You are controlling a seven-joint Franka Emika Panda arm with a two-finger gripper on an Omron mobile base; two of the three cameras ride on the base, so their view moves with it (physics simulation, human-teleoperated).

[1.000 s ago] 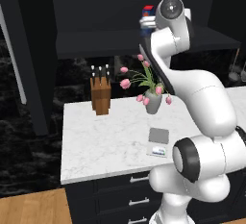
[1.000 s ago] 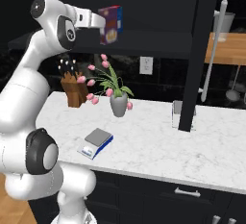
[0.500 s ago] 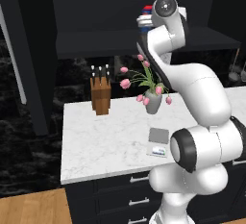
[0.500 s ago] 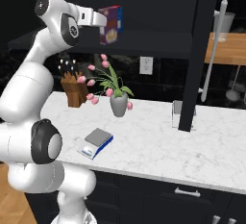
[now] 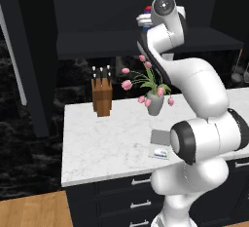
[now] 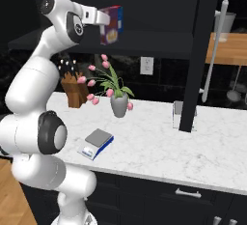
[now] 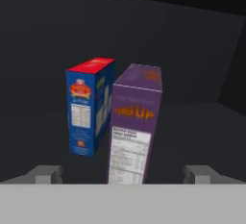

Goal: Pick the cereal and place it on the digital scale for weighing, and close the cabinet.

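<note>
None of the three steps is done yet: your gripper (image 7: 124, 175) hangs spread wide and empty before the cereal (image 7: 134, 127), which stands upright inside the open cabinet (image 6: 144, 7), with a gap between it and the blue box (image 7: 89, 107) at its 9 o'clock. You have yet to grasp it, carry it down to the bare digital scale (image 6: 96, 143) on the counter (image 6: 159, 151), then shut the doors.

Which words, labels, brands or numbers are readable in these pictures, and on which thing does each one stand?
"UP", in orange, on the side of the purple cereal box; the orange word before it is blurred, perhaps "POWER".
White nutrition panel below it: too small to read.
Blue box with the red top: round emblem and white panel, both unreadable.
Digital scale: the display shows nothing readable.
</note>
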